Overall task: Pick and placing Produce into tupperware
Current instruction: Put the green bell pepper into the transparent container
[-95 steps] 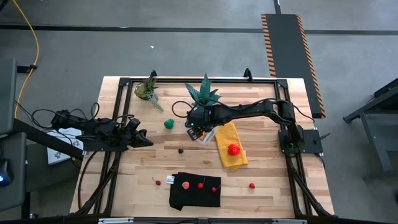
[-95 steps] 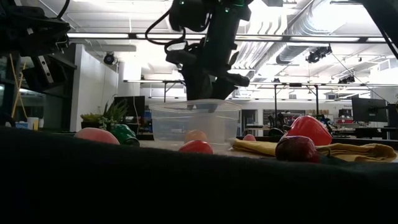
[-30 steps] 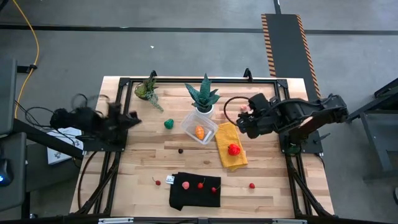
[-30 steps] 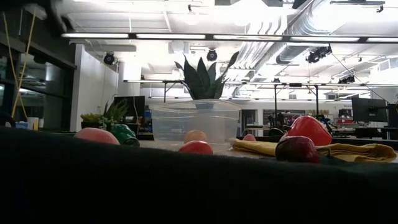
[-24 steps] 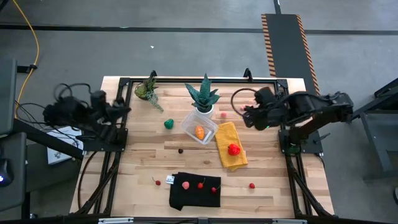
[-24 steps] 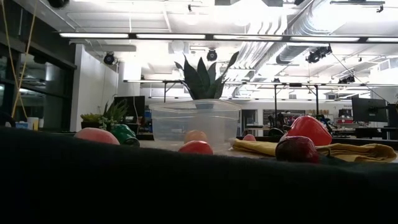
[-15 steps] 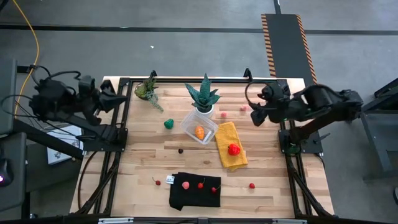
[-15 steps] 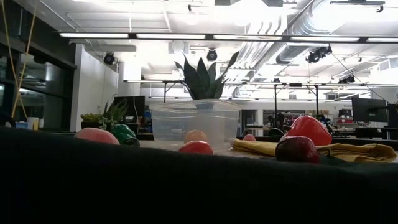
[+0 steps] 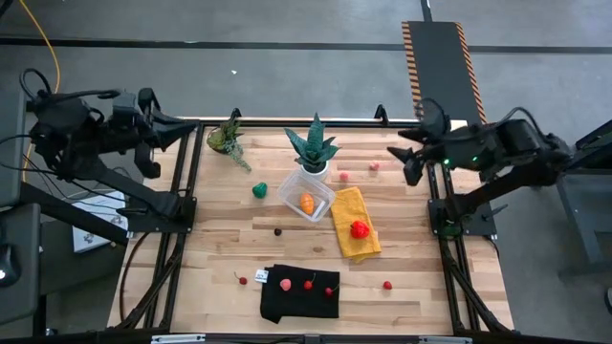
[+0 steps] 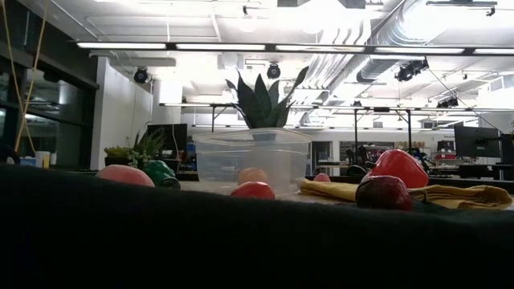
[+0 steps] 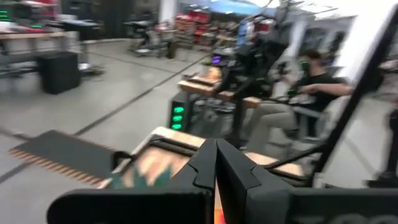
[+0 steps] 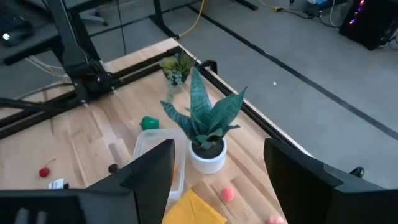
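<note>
The clear tupperware (image 9: pixel 308 196) (image 10: pixel 251 159) (image 12: pixel 155 155) stands mid-table with an orange produce piece (image 9: pixel 307 203) inside it. A red piece (image 9: pixel 360 229) lies on a yellow cloth (image 9: pixel 356 222). A green piece (image 9: pixel 258 190), a small dark piece (image 9: pixel 278 231) and two pink pieces (image 9: pixel 343 176) rest on the bare wood. Several red pieces lie on a black cloth (image 9: pixel 300 291). My left gripper (image 9: pixel 196 131) (image 11: pixel 216 163) is shut and empty, raised over the table's far left corner. My right gripper (image 9: pixel 406 151) (image 12: pixel 219 149) is open and empty, raised near the far right edge.
A spiky plant in a white pot (image 9: pixel 314 151) stands right behind the tupperware, and a smaller plant (image 9: pixel 227 139) is near the far left corner. Loose red pieces (image 9: pixel 387 285) (image 9: pixel 243 280) lie near the front. A black frame rail (image 9: pixel 306 122) runs along the table's edges.
My left gripper has risen and swung back toward the table's far left corner, staying shut. My right gripper has drawn away from over the tupperware toward the far right edge, rising, still open. The produce and tupperware have kept still.
</note>
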### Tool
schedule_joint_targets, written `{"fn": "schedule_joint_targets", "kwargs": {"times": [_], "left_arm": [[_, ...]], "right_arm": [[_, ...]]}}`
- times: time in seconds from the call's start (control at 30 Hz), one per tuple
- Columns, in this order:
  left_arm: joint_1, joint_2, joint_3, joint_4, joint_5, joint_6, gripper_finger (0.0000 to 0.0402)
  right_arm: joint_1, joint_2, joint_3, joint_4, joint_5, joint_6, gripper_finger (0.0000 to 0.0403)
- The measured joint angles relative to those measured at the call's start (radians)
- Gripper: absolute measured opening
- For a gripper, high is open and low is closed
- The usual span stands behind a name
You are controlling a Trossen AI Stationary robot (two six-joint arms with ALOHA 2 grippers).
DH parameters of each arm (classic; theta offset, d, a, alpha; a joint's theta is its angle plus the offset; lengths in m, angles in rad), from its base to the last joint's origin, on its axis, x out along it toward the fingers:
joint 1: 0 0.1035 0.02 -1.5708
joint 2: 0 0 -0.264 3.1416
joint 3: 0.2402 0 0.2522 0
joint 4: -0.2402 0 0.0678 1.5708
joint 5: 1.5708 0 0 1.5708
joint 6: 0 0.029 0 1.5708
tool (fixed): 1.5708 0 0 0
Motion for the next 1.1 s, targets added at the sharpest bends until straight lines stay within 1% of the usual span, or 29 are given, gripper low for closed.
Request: {"fn": "schedule_joint_targets", "kwargs": {"times": [0.07,0.17,0.37,0.47,0.57,0.77,0.87,0.93,1.1], "left_arm": [[0.000,0.014,0.030,-0.043,-0.037,-0.001,0.0001],[0.000,0.020,0.040,-0.057,-0.059,-0.003,0.0001],[0.000,0.023,0.040,-0.092,-0.061,-0.015,0.0001],[0.000,0.023,0.040,-0.102,-0.075,-0.008,0.0001],[0.000,0.023,0.040,-0.102,-0.114,0.025,0.0001],[0.001,0.023,0.040,-0.104,-0.125,0.079,0.0001],[0.001,0.023,0.040,-0.095,-0.115,0.080,0.0001],[0.001,0.023,0.040,-0.058,-0.095,0.075,0.0001],[0.001,0.057,0.041,0.090,0.029,0.138,0.0001]], "right_arm": [[-0.030,-0.021,0.000,0.019,-0.025,-0.046,0.0238],[-0.085,-0.045,0.000,0.073,-0.078,-0.130,0.0238],[-0.249,-0.064,0.000,0.244,-0.274,-0.278,0.0238],[-0.348,-0.052,0.000,0.292,-0.381,-0.310,0.0238],[-0.445,-0.024,0.000,0.311,-0.468,-0.327,0.0238],[-0.573,0.055,0.000,0.375,-0.625,-0.336,0.0238],[-0.620,0.092,0.000,0.404,-0.674,-0.364,0.0238],[-0.650,0.113,0.000,0.428,-0.711,-0.374,0.0238],[-0.707,0.146,0.000,0.460,-0.810,-0.381,0.0238]]}}
